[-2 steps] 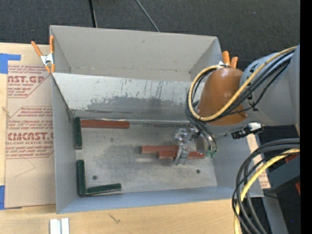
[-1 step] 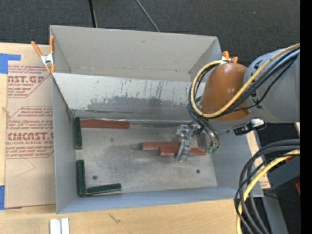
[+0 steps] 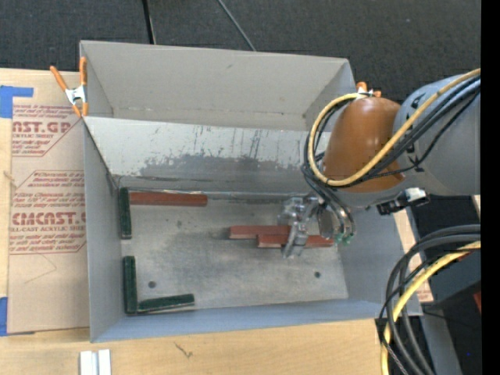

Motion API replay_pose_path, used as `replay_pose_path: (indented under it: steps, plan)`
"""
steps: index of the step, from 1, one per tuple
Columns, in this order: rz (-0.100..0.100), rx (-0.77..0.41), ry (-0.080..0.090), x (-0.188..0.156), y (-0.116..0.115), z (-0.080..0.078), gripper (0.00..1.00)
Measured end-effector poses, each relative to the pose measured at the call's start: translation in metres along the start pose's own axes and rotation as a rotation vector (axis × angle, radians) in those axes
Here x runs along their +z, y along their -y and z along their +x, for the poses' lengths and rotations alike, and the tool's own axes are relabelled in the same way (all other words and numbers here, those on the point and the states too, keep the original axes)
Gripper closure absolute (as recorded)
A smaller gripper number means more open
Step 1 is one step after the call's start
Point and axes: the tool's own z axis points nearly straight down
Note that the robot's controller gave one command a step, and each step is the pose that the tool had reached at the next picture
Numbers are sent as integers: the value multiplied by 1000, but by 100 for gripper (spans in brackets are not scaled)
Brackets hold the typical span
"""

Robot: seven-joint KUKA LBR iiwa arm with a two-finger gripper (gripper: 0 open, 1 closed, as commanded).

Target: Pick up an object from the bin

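Note:
My gripper (image 3: 296, 229) is low over the bin floor at the middle right. It stands directly above two flat reddish-brown bars that lie end to end and partly overlap. One bar (image 3: 248, 232) stretches out to the left of the gripper. The other bar (image 3: 273, 242) lies slightly nearer, passes under the gripper and comes out on its right side. The gripper's metal body hides the spot where it meets the bars.
A longer reddish-brown bar (image 3: 167, 200) lies along the back wall at the left. A dark green bar (image 3: 125, 213) lies by the left wall. Two more green bars (image 3: 129, 284) (image 3: 165, 304) form an L in the front left corner. The arm and its cables hang over the bin's right side.

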Motion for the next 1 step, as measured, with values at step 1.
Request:
replay_pose_path:
  steps: [1]
  plan:
    - [0, 0, -1, -10, 0, 1, 100]
